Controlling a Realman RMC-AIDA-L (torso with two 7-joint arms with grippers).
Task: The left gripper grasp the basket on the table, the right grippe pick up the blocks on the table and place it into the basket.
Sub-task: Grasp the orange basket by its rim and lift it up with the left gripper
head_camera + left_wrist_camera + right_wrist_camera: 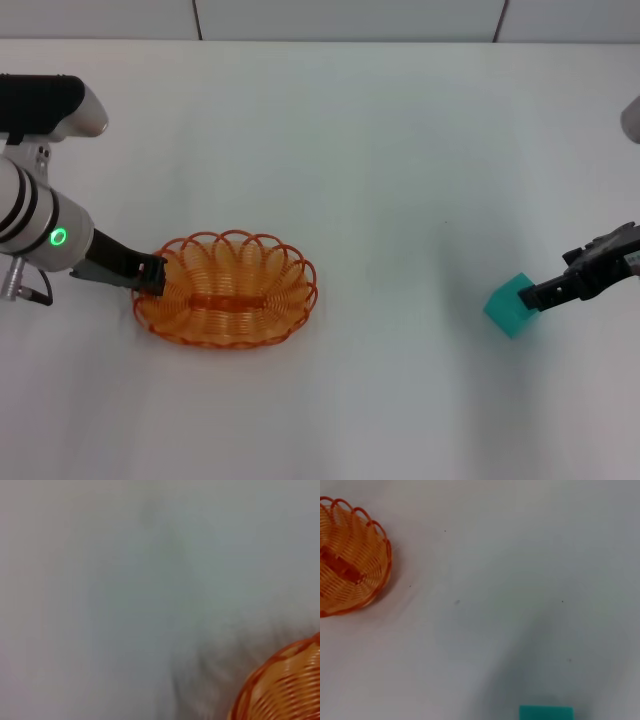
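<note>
The orange wire basket (226,290) sits on the white table (380,150) toward its left side and somewhat nearer the front edge than the back, resting flat with nothing in it. The left gripper (152,275) has its slim black jaws at the basket's left rim, apparently clamped on the looped wire there; holding at the outer rim would leave the whole open bowl free for a drop from above and keep the light basket from sliding when something lands in it. The left wrist view shows only a curve of that orange rim (280,685) against bare tabletop, which fits a hold right at the edge. Well apart from it, near the table's right edge, the teal-green cube (511,304) appears tipped, one corner lower, with the right gripper (535,297) touching its right side. The black fingers seem closed on the cube, and the tilt suggests it is being raised or is just off the surface, though contact with the table cannot be ruled out. In the right wrist view the cube (546,712) shows only as a teal strip, with the basket (351,560) far off across open table, the span the cube must cross before release.
</note>
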